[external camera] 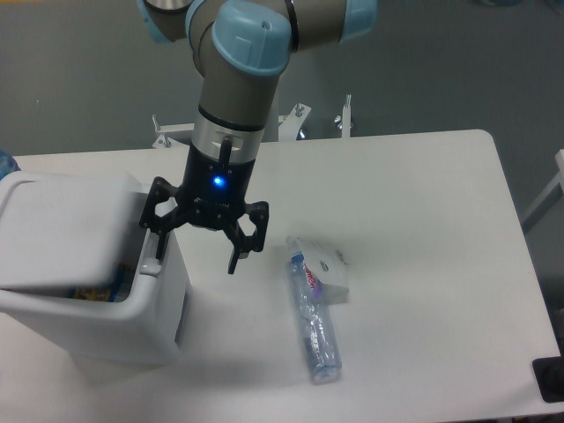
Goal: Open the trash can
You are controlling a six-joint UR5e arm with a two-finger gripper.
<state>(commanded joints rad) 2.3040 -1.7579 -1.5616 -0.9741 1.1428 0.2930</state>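
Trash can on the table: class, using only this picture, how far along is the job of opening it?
Done: the trash can has its lid tilted up, showing a gap with colourful contents under its front edge. In hand: the open gripper has one finger at the grey push tab on the rim. Left: the lid is only partly raised, not fully open.

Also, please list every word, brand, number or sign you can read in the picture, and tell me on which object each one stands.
No text can be read with confidence.
Plastic bottle: a red and blue label, lettering too blurred to read.
White packet beside the bottle: a small dark mark, too small to read.
Gripper: faint white marking under a blue light on its black body, unreadable.
Trash can: no text visible.
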